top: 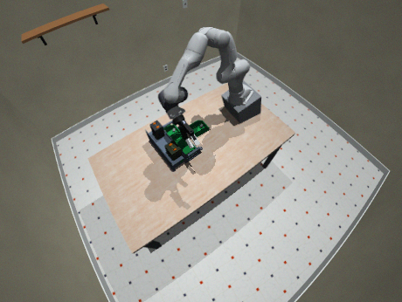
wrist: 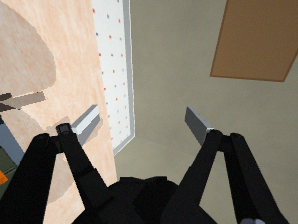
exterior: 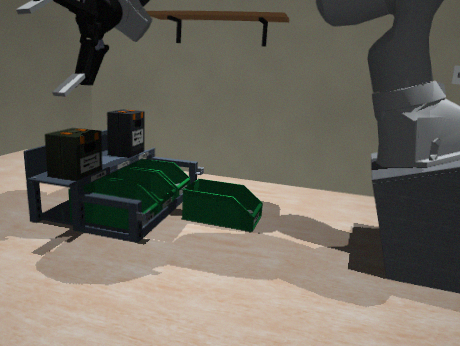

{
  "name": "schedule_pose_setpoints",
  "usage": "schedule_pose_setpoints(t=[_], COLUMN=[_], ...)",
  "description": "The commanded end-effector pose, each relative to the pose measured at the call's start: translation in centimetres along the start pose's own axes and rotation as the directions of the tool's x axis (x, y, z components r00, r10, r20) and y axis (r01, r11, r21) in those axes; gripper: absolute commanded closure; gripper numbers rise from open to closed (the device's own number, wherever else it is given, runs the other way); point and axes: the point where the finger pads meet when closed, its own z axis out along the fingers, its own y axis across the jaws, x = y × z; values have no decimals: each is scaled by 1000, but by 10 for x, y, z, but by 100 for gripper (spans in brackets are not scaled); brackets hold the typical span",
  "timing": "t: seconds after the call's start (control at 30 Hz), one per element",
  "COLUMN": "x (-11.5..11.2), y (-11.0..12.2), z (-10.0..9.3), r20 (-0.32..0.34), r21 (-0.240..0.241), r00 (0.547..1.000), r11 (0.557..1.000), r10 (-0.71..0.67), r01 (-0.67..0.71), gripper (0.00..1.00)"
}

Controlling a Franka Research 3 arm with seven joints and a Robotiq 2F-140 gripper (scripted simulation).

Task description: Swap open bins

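One gripper (top: 187, 136) (exterior: 47, 47) (wrist: 143, 112), fingers spread wide with nothing between them, and it's up above the rack (top: 175, 168) (exterior: 114, 199) (wrist: 11, 137), tilted enough that the wrist view is mostly wall and table top (top: 218, 192) (exterior: 225, 300) (wrist: 30, 30). The loose bin (top: 200, 127) (exterior: 217, 204) is on the table just in front of the rack, on the side facing the arm's base, long axis running away from the rack's front. The green bins (exterior: 120, 192) in the rack lie with their long axes front to back, below the fingers. Which one's the empty one I honestly can't tell (the gripper blocks part of the top view). My guess: that one comes out first, so the fingers would need to point down and straddle its width, staying off the boxes (top: 173, 149) (exterior: 74, 154) on the rack's rear.
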Motion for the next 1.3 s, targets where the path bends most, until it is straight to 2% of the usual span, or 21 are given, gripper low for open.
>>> schedule_pose_setpoints(t=[0.0, 0.23, 0.27, 0.6, 0.63, 0.97, 1.0, 1.27], x=[-1, -1, 5, 5, 11, 11, 17, 17], y=[-4, -4, -15, -15, -26, -26, -38, -38], z=[-1, -1, 1, 1, 2, 2, 3, 3], r20=[6, 6, 6, 6, 5, 5, 4, 4], r21=[11, 11, 39, 39, 66, 66, 94, 94], r00=[1000, 1000, 1000, 1000, 1000, 1000, 1000, 1000], r11=[1000, 1000, 999, 999, 998, 998, 996, 996], r10=[-6, -6, -5, -5, -4, -4, -3, -3], r01=[6, 6, 5, 5, 4, 4, 3, 3], gripper=[0, 0, 0, 0, 0, 0, 0, 0])
